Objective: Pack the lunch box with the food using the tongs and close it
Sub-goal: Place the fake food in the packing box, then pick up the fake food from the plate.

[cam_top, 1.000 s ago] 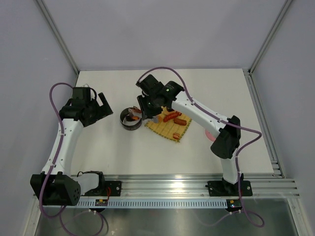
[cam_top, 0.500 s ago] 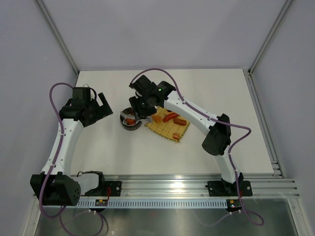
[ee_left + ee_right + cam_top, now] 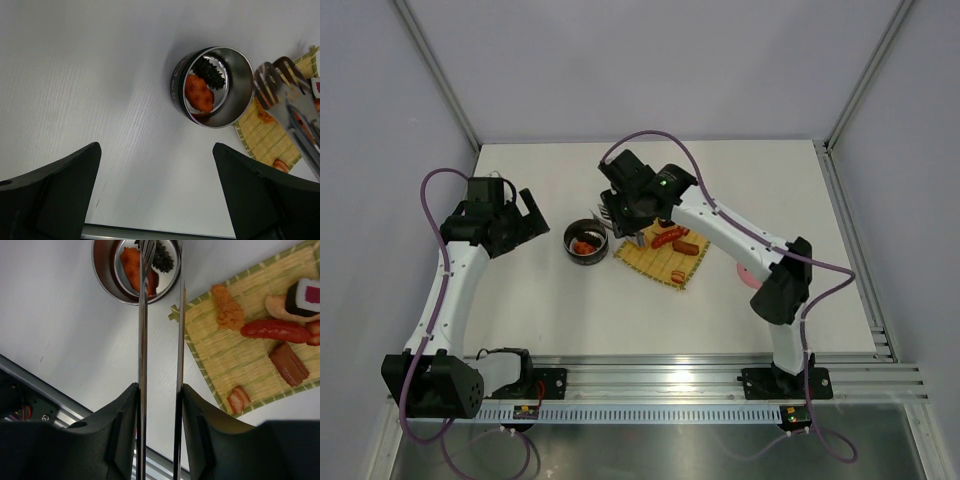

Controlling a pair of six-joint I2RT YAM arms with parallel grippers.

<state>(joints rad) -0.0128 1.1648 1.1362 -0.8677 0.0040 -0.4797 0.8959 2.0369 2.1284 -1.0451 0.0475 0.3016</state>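
The tongs point(image 3: 142, 340) stand upright between my right gripper's point(image 3: 159, 390) fingers, which are shut on their two arms. The forked tips point(image 3: 272, 87) hover at the right rim of the lunch box point(image 3: 585, 241), with nothing between them. Inside the lunch box point(image 3: 100, 270) lie an orange chunk point(image 3: 131, 262) and a dark piece point(image 3: 162, 260). More food rests on the bamboo mat point(image 3: 225, 355): a fried orange piece point(image 3: 227, 307), a red sausage point(image 3: 275, 330), a sushi roll point(image 3: 306, 295), a brown slab point(image 3: 289, 362) and a small striped piece point(image 3: 239, 397). My left gripper point(image 3: 532, 215) is open, left of the box.
The pink lid point(image 3: 745, 272) lies right of the mat point(image 3: 655, 262), partly under the right arm. The aluminium rail point(image 3: 670, 380) runs along the near table edge. White walls enclose the table at the back and on both sides.
Half a second ago the right gripper was over the lunch box with the tongs; it has since swung back right toward the mat. The left arm has not moved.
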